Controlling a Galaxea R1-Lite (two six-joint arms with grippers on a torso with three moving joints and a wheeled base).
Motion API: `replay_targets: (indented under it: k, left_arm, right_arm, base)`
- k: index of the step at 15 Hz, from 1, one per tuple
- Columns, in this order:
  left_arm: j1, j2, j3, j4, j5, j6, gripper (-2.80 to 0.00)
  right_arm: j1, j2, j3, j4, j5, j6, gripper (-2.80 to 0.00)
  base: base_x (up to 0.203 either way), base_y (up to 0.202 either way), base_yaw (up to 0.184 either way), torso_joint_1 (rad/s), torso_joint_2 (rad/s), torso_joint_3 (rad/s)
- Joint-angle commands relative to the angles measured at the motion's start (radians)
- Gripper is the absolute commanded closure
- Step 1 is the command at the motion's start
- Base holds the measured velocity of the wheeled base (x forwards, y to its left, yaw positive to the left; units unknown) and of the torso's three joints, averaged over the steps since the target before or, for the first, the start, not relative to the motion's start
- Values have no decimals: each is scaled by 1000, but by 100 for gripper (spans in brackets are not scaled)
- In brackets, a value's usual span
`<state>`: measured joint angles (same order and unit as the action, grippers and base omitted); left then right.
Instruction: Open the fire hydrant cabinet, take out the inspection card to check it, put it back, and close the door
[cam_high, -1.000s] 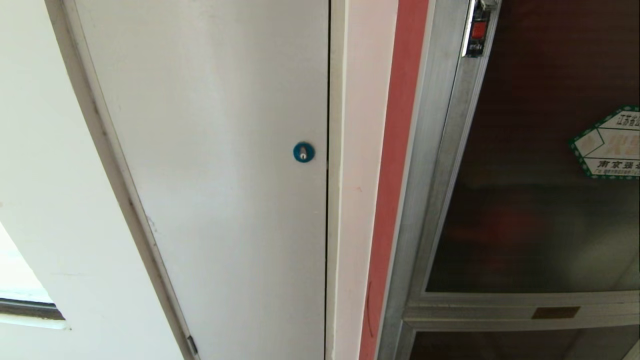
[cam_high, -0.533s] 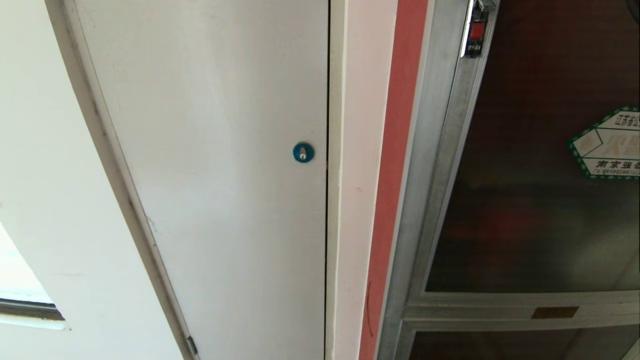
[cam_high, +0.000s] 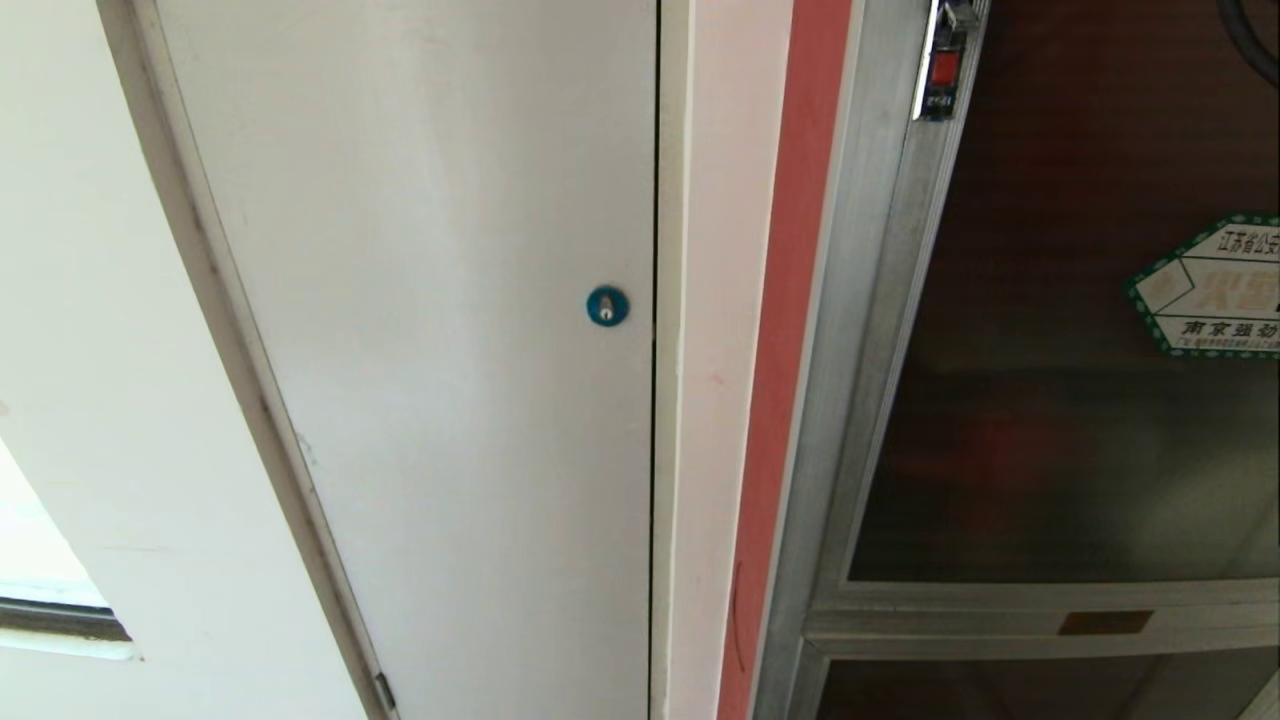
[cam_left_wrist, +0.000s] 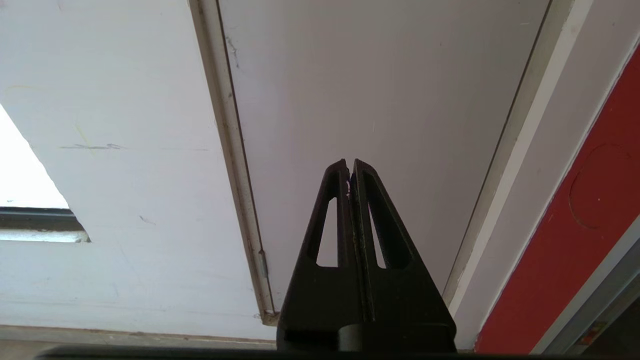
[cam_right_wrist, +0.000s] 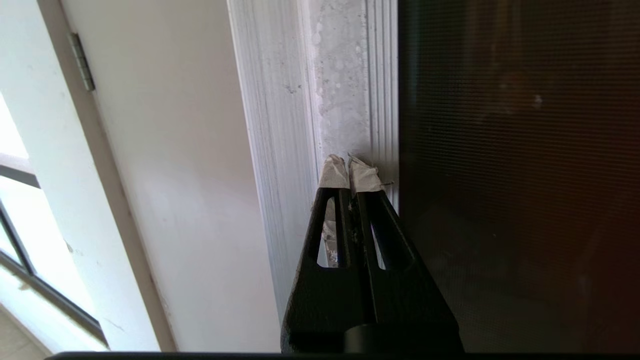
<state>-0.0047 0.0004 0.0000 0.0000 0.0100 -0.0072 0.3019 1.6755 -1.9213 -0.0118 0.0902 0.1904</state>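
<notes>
The fire hydrant cabinet (cam_high: 850, 330) is a silver frame with a red edge strip, on the right of the head view. Its door (cam_high: 1050, 420) of dark tinted glass looks closed, with a green-bordered hexagonal sticker (cam_high: 1210, 290) and a small red latch (cam_high: 943, 70) at the frame's top. My right gripper (cam_right_wrist: 350, 172) is shut and empty, its taped tips right at the door's aluminium frame (cam_right_wrist: 345, 100) beside the glass (cam_right_wrist: 500, 175). My left gripper (cam_left_wrist: 350, 167) is shut and empty, pointing at the white panel door (cam_left_wrist: 375, 90). The inspection card is hidden.
A plain white door (cam_high: 430, 350) with a blue round lock (cam_high: 607, 305) fills the middle of the head view, beside a white wall and a window (cam_high: 40, 590) at the left. A black cable (cam_high: 1250, 35) crosses the upper right corner.
In the head view the latch and the sticker have shifted slightly left while the white door stays put. A black cable has come into the upper right corner.
</notes>
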Motion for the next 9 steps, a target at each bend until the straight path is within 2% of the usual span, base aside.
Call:
replay_targets:
  k: [1,6,9]
  left_arm:
    - [0,1,0,0,1,0,0]
    - [0,0,0,0,1,0,0]
    - [0,0,0,0,1,0,0]
  right_arm:
    - [1,-23,4,23,0,2,0]
    - [54,-146,33,133,20,42,0]
    - [60,-212,164,172,150,44,0]
  base:
    - [0,0,0,0,0,0]
    - [0,0,0,0,0,0]
    - [0,0,0,0,0,0]
